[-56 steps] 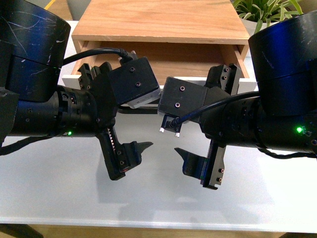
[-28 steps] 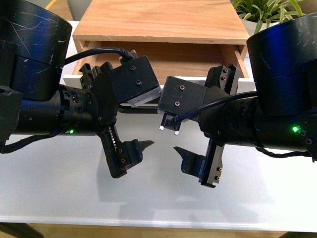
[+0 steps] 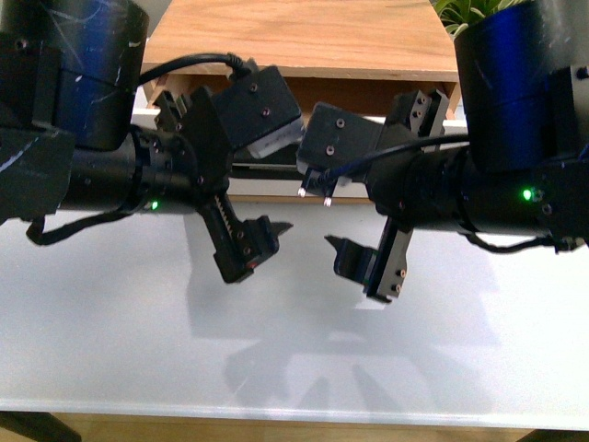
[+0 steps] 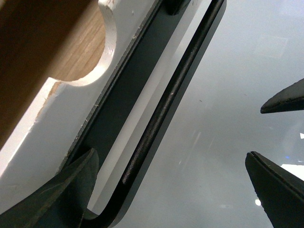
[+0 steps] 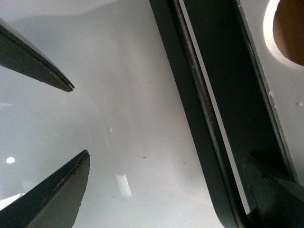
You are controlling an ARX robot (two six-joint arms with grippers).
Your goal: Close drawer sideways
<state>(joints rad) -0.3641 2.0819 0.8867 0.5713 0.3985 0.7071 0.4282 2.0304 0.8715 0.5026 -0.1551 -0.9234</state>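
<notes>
The drawer [image 3: 368, 97] is partly open under the wooden cabinet top [image 3: 294, 37]. Its white front is mostly hidden behind my arms. My left gripper [image 3: 221, 175] and right gripper [image 3: 391, 184] are both open and turned sideways against the front, side by side. In the left wrist view the white front [image 4: 61, 109], the half-round notch [image 4: 71, 52] and the black bar handle [image 4: 166, 109] show, with the handle lying between the spread fingers of the left gripper [image 4: 173, 190]. In the right wrist view the handle [image 5: 199, 118] also lies inside the open right gripper [image 5: 164, 190], beside the notch [image 5: 289, 33].
The white table [image 3: 294, 350] spreads in front of the cabinet. A green plant [image 3: 479, 14] stands at the back right. The two grippers' lower fingertips are close together; the right one's tip shows in the left wrist view [image 4: 285, 97].
Both arms have moved forward toward the cabinet. The drawer front has gone in with them, and less of the wooden inside shows.
</notes>
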